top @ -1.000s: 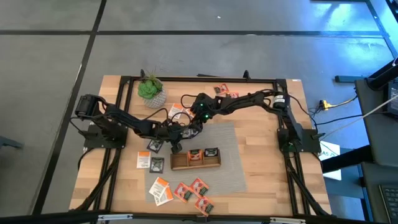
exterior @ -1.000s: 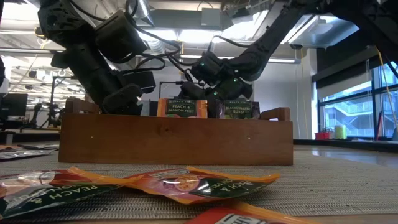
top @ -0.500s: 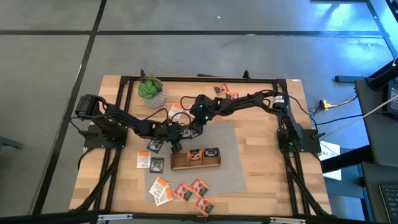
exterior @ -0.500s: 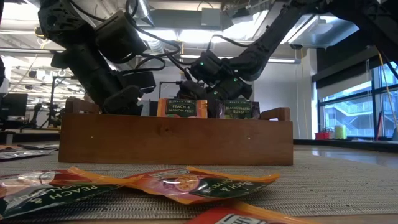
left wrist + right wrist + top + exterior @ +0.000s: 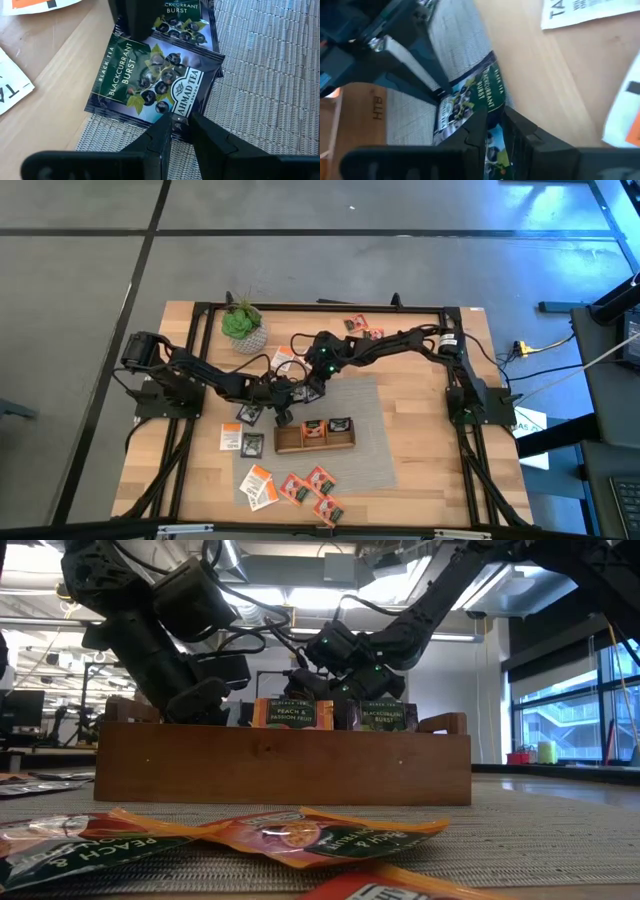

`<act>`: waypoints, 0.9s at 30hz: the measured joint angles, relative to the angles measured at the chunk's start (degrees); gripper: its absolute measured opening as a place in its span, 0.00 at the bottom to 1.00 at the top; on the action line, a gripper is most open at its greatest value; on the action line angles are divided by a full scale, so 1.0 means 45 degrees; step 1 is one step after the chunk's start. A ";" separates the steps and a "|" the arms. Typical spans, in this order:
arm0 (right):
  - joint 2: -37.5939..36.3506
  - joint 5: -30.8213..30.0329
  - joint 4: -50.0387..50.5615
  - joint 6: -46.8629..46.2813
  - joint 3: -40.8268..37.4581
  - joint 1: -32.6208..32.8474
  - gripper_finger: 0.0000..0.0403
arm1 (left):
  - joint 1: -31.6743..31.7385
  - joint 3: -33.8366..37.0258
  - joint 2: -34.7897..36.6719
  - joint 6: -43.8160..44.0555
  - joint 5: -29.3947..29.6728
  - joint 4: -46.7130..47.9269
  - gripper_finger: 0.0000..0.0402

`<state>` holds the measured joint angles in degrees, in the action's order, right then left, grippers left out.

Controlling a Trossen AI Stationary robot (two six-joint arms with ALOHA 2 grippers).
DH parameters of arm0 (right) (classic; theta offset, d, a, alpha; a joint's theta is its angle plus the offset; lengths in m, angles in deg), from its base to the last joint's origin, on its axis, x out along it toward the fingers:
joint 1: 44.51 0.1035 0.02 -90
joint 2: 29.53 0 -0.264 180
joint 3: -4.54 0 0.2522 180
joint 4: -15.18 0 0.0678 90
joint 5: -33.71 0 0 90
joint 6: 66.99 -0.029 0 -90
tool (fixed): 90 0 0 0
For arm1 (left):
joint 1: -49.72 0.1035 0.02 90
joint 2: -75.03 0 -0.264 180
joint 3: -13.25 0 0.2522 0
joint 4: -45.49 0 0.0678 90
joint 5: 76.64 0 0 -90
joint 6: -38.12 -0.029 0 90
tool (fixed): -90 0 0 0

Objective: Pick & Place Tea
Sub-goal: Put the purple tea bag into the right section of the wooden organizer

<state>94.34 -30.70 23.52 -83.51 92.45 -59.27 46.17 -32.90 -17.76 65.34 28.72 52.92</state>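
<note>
Across the centre of the high view lies the wooden desk point(image 5: 420, 450), with a grey mat point(image 5: 365, 405) over its middle. Both dark arms reach in from the frame's left and right sides and meet just above the mat's upper-left corner. A wooden tray point(image 5: 314, 450) sits on the mat below them. Its middle compartment holds a peach sachet point(image 5: 292, 713) and its right one a blackcurrant sachet point(image 5: 382, 715), both upright. A potted plant point(image 5: 241, 322) stands at the desk's upper left.

A loose heap of orange, red and white sachets point(image 5: 295, 488) lies at the lower middle. A few red ones point(image 5: 360, 328) lie near the desk's top edge, and dark ones point(image 5: 250, 442) lie left of the tray.

Where the arms meet, a dark sachet point(image 5: 145, 75) lies flat, half on the wood and half on the mat, overlapping a second sachet point(image 5: 185, 20) of the same kind. The left claw point(image 5: 181, 122) is narrow, its tips pinched on the dark sachet's edge. The right claw point(image 5: 494, 120) is also narrow, with its tips at the edge of the same sachet. I cannot tell whether it has a grip.
</note>
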 joint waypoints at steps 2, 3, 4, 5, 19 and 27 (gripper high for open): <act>0.0000 -0.0485 -0.0002 -0.0309 0.0000 0.0091 0.15 | 0.0000 0.0000 0.0000 0.0000 0.0000 0.0000 0.17; 0.0000 -0.0669 -0.0013 -0.0442 0.0000 0.0140 0.15 | 0.0000 0.0000 0.0000 0.0000 0.0004 0.0000 0.17; 0.0000 -0.0782 -0.0022 -0.0626 0.0000 0.0176 0.15 | 0.0000 0.0000 0.0000 0.0000 0.0005 0.0000 0.17; 0.0000 -0.0839 -0.0030 -0.0663 0.0000 0.0195 0.15 | 0.0000 0.0000 0.0000 0.0000 0.0005 -0.0004 0.17; 0.0000 -0.0538 -0.0234 -0.1096 0.0000 0.0262 0.19 | -0.0006 0.0019 0.0000 -0.0363 0.0031 -0.0190 0.17; 0.0277 -0.0451 -0.0404 -0.2503 0.0000 0.0267 0.29 | 0.0015 0.0029 -0.0034 -0.0656 0.0188 -0.0685 0.17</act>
<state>95.59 -32.73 21.70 -94.78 92.45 -58.07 46.23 -32.77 -17.92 62.39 29.56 49.84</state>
